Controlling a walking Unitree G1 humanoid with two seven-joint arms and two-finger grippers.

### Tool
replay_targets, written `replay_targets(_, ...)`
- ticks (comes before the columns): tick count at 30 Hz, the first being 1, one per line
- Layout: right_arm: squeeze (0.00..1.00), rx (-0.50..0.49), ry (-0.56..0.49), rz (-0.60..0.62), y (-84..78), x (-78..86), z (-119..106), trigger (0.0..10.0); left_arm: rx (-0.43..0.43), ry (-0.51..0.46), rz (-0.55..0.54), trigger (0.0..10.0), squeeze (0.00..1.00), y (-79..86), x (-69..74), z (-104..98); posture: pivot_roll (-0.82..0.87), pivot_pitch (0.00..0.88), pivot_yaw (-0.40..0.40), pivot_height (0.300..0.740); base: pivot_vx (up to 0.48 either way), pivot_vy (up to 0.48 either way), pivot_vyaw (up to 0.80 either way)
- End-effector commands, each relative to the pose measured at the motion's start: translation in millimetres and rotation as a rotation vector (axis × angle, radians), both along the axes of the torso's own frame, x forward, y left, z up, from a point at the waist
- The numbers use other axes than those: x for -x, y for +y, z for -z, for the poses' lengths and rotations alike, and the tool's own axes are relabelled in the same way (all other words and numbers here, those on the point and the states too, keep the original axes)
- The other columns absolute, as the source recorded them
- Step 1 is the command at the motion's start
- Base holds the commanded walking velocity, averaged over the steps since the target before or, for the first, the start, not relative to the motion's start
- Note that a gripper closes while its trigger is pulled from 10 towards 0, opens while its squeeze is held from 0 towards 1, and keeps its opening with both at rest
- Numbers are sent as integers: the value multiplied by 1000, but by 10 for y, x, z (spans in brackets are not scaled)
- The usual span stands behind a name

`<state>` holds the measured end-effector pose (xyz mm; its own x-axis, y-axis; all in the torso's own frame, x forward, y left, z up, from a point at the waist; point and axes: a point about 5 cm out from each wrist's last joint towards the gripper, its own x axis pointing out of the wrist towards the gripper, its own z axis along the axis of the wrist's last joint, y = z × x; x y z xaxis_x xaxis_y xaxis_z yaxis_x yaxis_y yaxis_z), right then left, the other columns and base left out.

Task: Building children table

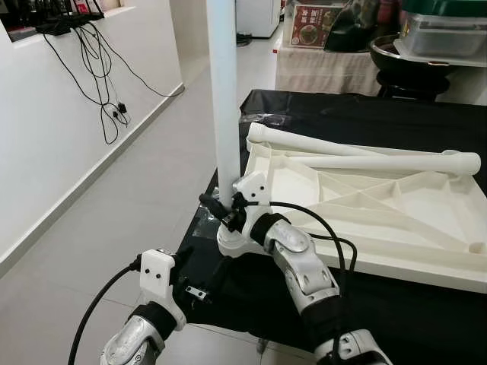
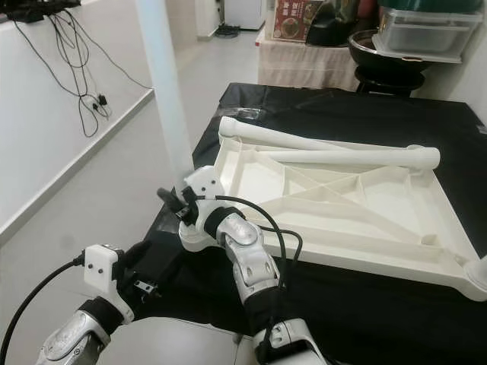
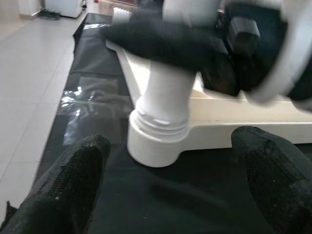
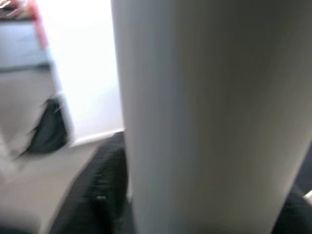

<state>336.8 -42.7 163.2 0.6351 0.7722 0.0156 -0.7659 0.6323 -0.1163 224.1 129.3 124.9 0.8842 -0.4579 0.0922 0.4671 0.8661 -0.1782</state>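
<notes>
The white table top (image 1: 396, 220) lies upside down on a black-covered table (image 1: 396, 319). A white leg (image 1: 224, 91) stands upright in the top's near-left corner socket (image 3: 157, 146). My right gripper (image 1: 221, 207) is shut on this leg just above the socket; up close, the leg (image 4: 209, 117) sits against a black finger (image 4: 97, 195). My left gripper (image 1: 199, 287) is open, low at the table's near edge and facing the socket, its fingertips (image 3: 68, 180) spread wide and touching nothing. Two loose legs (image 1: 319, 144) (image 1: 396, 162) lie across the far side of the top.
Bare tiled floor (image 1: 129, 198) runs along my left to a white wall with hanging black cables (image 1: 99, 68). Behind the table stands a cloth-covered table (image 1: 327, 68) with boxes, a dark bowl (image 1: 411, 57) and a lidded container (image 1: 441, 30).
</notes>
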Motion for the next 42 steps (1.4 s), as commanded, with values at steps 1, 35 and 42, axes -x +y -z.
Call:
replay_targets(1, 1000, -2, 17, -91, 52, 45, 11, 10000, -13, 19, -11, 10000, 0, 14, 10, 52, 87, 104, 1, 740, 0, 0, 0)
replay_targets(35, 0, 215, 57, -307, -496, -192, 126, 0, -8, 30, -4, 10000, 0, -45, 110, 67, 90, 121, -8, 740, 0, 0, 0)
replay_targets(42, 0, 158, 89, 276, -524, 205, 514, 0, -15, 26, 2, 10000, 0, -19, 121, 43, 70, 163, 9, 740, 0, 0, 0)
